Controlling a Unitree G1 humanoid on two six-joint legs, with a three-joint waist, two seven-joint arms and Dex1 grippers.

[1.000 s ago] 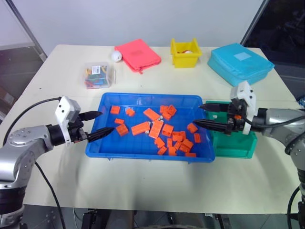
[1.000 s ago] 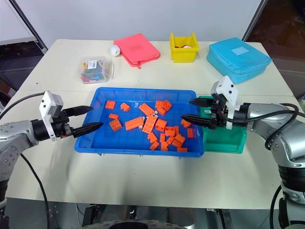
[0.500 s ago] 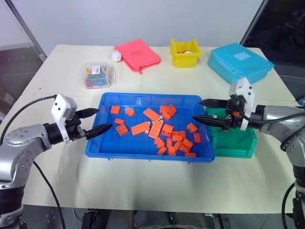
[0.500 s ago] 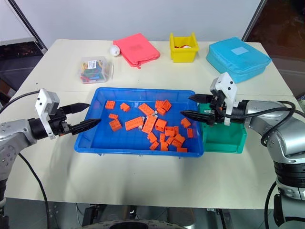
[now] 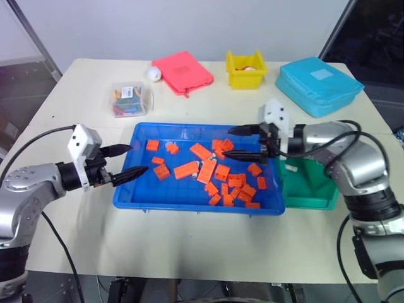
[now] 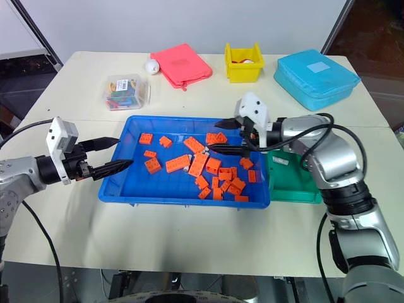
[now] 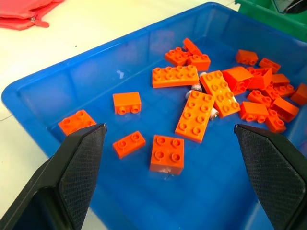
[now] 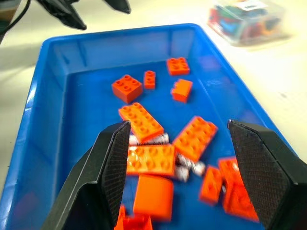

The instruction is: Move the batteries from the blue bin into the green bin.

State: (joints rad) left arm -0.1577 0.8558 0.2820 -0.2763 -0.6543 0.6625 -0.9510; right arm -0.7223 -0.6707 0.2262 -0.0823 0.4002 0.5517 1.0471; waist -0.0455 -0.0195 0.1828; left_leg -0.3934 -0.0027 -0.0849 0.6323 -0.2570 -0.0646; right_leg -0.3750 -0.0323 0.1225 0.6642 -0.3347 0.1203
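The blue bin [image 5: 136, 189] lies mid-table, strewn with orange bricks [image 5: 186, 169]. Small silvery batteries [image 7: 195, 88] peek out between the bricks near the bin's middle, and others [image 8: 144, 139] show beside a long brick. My right gripper [image 5: 225, 143] hovers open over the bricks in the right half of the bin, pointing left, with nothing between its fingers. My left gripper [image 5: 137, 158] stands open and empty at the bin's left rim. The green bin [image 5: 312, 189] sits against the blue bin's right end, with a small pale thing in it.
Along the table's far side are a clear box of coloured pieces [image 5: 129, 100], a white ball [image 5: 154, 74], a pink fabric case [image 5: 183, 72], a small yellow bin [image 5: 246, 69] and a light-blue zipped case [image 5: 319, 82].
My right gripper has swung left, from over the green bin to over the bricks in the blue bin, still open. The left gripper has stayed put.
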